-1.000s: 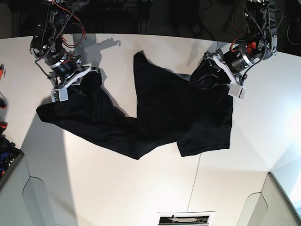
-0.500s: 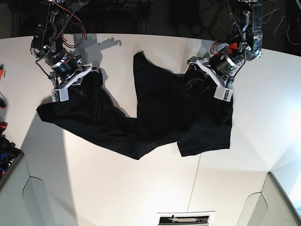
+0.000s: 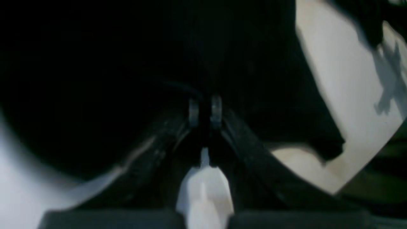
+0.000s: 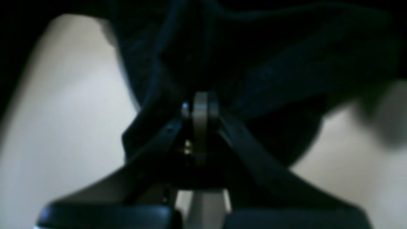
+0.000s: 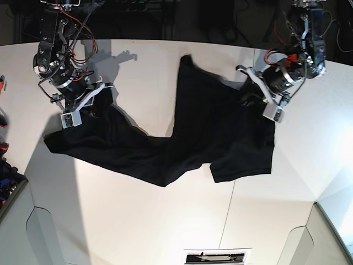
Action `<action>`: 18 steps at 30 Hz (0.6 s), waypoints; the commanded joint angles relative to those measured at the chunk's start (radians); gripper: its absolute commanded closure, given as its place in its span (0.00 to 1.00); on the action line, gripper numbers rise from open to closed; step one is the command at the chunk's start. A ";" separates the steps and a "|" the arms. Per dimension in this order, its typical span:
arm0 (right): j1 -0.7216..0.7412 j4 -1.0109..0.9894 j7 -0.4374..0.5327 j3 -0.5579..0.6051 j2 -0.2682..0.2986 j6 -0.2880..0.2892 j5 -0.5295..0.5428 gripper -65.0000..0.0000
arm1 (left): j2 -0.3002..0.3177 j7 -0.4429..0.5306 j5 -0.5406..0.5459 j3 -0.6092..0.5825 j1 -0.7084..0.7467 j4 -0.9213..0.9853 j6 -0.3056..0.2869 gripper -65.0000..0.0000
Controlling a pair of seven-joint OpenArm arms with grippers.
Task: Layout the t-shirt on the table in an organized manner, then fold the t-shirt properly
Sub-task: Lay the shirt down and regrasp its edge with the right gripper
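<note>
The black t-shirt (image 5: 193, 132) lies crumpled across the white table (image 5: 165, 221), stretched from the left side to the right. My left gripper (image 5: 251, 102) is on the shirt's right upper part. In the left wrist view its fingertips (image 3: 192, 111) stand close together with black cloth (image 3: 127, 63) bunched at them, so the left gripper (image 3: 204, 111) is shut on the t-shirt. My right gripper (image 5: 96, 105) is at the shirt's left upper corner. In the right wrist view this gripper (image 4: 200, 106) is shut, pinching a fold of the t-shirt (image 4: 286, 63).
A thin dark seam (image 5: 227, 215) runs down the table's front half. A black-and-white label (image 5: 215, 256) sits at the front edge. Red-handled tools (image 5: 3, 118) and a dark bin (image 5: 8, 185) lie at the left edge. Dark equipment and cables stand behind the table.
The left gripper went from open to shut on the shirt and shifted right. The shirt's upright middle fold was drawn to the right. The right gripper barely moved.
</note>
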State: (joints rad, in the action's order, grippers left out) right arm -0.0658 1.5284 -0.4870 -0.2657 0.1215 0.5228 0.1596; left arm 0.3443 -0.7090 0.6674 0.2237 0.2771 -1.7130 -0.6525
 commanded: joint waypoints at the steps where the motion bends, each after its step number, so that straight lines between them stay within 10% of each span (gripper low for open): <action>1: 0.012 0.012 0.010 -0.005 0.033 -0.015 0.001 1.00 | 0.042 0.018 0.032 0.033 -0.002 -0.036 -0.023 1.00; 9: 0.044 0.012 0.012 -0.030 0.135 -0.056 0.001 1.00 | 0.241 -0.007 0.120 0.201 0.000 -0.043 -0.046 1.00; 18: 0.046 0.012 -0.012 -0.106 0.136 -0.055 0.132 1.00 | 0.329 -0.029 0.274 0.402 -0.034 -0.043 -0.046 1.00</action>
State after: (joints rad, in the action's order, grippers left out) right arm -0.0334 1.5265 -0.5201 -0.3656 0.2436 0.4702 0.2825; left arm 0.6518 -0.7624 0.9184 0.6167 0.2516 -1.7409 -0.6888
